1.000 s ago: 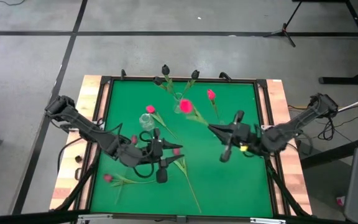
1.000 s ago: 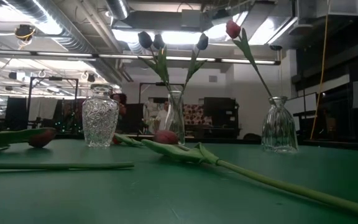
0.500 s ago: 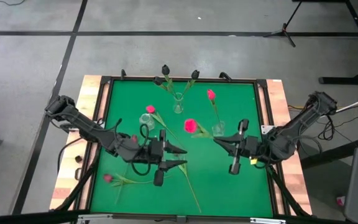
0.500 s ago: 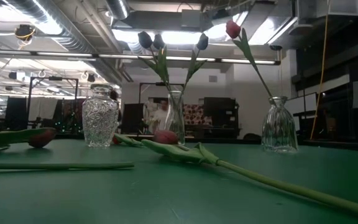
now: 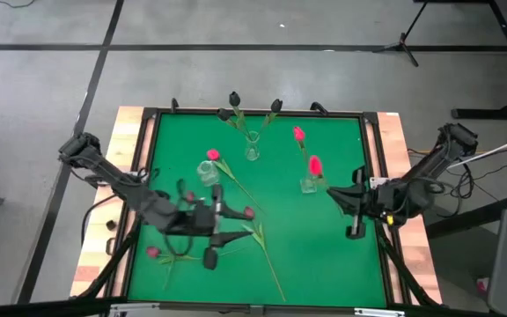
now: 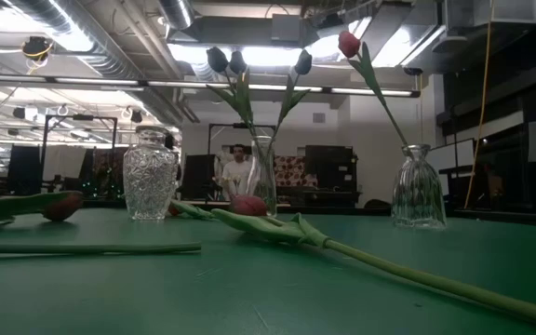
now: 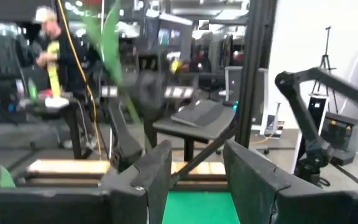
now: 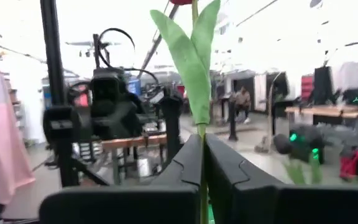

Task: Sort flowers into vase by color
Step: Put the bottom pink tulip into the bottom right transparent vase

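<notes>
My right gripper stands near the table's right edge, shut on a bright pink tulip whose head rises beside the right glass vase. That vase holds one pink tulip. The middle vase holds near-black tulips. The cut-glass left vase stands beside a pink tulip lying flat. My left gripper hovers open over the table's near left, above more tulips lying flat. My right gripper pinches the tulip's green stem between its two fingers, just below the big leaf. The fingers lie across the stem, coming level from the table's right side. The tulip stands upright in the hold, lifted clear, with its head at the top.
A long-stemmed flower runs across the near middle of the green mat, and a bare stem lies at the near left. A raised dark frame borders the mat. People show in the room beyond the table.
My right gripper has drawn back toward the table's right edge, still shut on the pink tulip. The tulip has swung from lying slanted over the mat's middle to standing upright beside the right vase. My left gripper has pulled back toward the near left.
</notes>
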Robot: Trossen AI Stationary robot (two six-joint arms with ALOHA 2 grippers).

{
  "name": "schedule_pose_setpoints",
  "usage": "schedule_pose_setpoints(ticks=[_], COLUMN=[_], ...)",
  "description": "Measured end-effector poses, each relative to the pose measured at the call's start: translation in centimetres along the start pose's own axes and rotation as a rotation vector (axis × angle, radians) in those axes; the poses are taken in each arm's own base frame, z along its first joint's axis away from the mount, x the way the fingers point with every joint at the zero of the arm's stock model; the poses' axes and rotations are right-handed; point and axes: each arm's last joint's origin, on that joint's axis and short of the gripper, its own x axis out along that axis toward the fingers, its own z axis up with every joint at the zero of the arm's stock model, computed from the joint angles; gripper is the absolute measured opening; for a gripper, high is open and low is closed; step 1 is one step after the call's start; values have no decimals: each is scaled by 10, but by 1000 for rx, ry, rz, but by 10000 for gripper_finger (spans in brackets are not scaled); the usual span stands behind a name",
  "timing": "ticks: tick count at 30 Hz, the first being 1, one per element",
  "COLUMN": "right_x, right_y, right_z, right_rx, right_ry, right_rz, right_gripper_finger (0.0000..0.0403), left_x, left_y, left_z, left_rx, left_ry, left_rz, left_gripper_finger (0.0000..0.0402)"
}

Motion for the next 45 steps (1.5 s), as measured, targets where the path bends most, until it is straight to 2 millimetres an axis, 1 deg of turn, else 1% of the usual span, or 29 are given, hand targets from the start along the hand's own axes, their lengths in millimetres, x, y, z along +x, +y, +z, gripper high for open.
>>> schedule_pose_setpoints(ticks=[3,5,7,11,15,17,21,24,27,30,33,36,39,41,45], right_x=[-12,-19,-22,-18,-10,-5,4,10,14,18,22,21,15,12,12], right_y=[-8,-15,-25,-45,-63,-69,-83,-91,-97,-100,-104,-108,-114,-117,-121], right_z=[-13,-20,-29,-53,-65,-72,-76,-80,-81,-87,-93,-104,-112,-114,-110], right_rx=[-31,-34,-39,-64,-83,-123,-150,-198,-206,-213,-209,-208,-209,-209,-220], right_ry=[-76,-151,-212,-244,-268,-259,-272,-284,-302,-283,-262,-220,-191,-185,-217], right_rz=[7,42,46,-27,-72,-75,-127,-119,-105,-81,-97,-84,-77,-62,-22], right_gripper_finger=[4,5,5,3,4,3,3,3,2,2,3,3,2,2,3], left_x=[-22,-36,-47,-62,-71,-74,-80,-84,-86,-88,-88,-88,-90,-90,-90], left_y=[-9,-13,-15,-20,-26,-29,-33,-36,-38,-40,-40,-40,-41,-41,-41], left_z=[14,21,26,29,29,29,30,29,30,30,30,30,30,30,30], left_rx=[52,62,63,75,119,129,139,147,149,149,145,141,142,142,142], left_ry=[-13,-11,-3,16,25,30,33,36,37,37,37,37,37,37,38], left_rz=[-5,5,24,60,125,155,166,173,175,176,173,173,168,170,182], left_gripper_finger=[144,144,144,144,143,143,143,143,143,143,143,143,143,143,143])
